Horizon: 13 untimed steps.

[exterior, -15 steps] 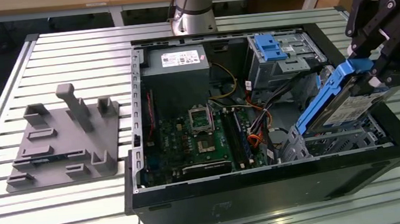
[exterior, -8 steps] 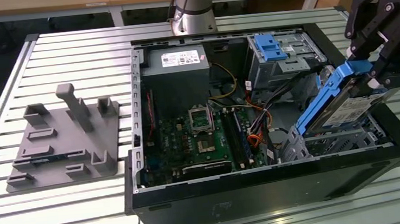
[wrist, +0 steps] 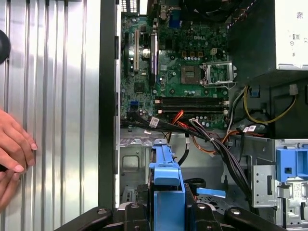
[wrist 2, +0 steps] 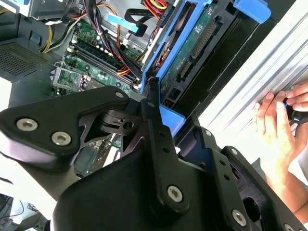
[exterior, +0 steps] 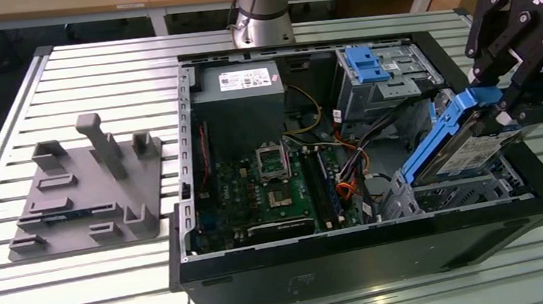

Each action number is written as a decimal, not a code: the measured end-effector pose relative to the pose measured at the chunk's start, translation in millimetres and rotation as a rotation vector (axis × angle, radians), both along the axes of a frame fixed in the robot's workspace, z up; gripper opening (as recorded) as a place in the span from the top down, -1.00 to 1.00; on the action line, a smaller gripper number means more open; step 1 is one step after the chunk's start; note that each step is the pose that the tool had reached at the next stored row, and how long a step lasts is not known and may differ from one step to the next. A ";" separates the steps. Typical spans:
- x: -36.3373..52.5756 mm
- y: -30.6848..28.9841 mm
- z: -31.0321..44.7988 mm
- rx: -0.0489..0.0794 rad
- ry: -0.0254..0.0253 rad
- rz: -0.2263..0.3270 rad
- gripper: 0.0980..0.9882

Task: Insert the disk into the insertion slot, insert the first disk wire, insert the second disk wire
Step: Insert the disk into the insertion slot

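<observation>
You are holding the disk in the gripper, whose fingers are pressing together on the upper end of the disk's blue carrier. In the first wrist view, that carrier is sitting squarely between the fingers.

The disk is hanging below the gripper at a steep tilt. Its long axis is running from the pinched end down toward the insertion slot, which is lying directly beneath the gripper in the near corner of the open computer case. The lower end is dipping to the mouth of the slot, and I cannot tell whether it is touching metal. By my judgement the disk is not yet seated, since most of it is standing above the slot's walls.

In the second wrist view the disk's circuit-board side is facing the camera, and its connector edge is looking bare to me. Loose cables are lying beyond the slot, between it and the motherboard. The taller drive bay with its blue clip is standing farther off, behind the disk.

A person's hand is resting on the slatted metal surface just outside the case wall, close to the gripper. A grey fixture plate is lying well away across the case, and wooden furniture is lining the room behind.
</observation>
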<state>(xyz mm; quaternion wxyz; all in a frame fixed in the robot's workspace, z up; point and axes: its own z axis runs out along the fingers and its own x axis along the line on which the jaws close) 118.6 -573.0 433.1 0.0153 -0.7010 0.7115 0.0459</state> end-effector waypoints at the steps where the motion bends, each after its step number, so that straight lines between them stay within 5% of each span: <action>1: 0.0 0.0 -1.3 0.000 0.0000 0.000 0.40; 13: 0.0 -0.1 -22.4 0.000 0.0000 0.001 0.40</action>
